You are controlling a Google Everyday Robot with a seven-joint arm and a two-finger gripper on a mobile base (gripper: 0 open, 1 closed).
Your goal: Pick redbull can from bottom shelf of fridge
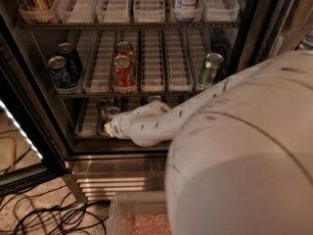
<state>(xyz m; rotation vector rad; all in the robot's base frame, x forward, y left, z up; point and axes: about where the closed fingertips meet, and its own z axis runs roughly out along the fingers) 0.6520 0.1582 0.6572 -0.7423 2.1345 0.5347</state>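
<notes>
Reach step done. I have gripper [113, 129] in fridge [252, 43] at bottom shelf [88, 125], left lanes, just beside redbull can [111, 113]. Grip state: shut, cannot tell if it holds anything. Next: lift out straight.
</notes>
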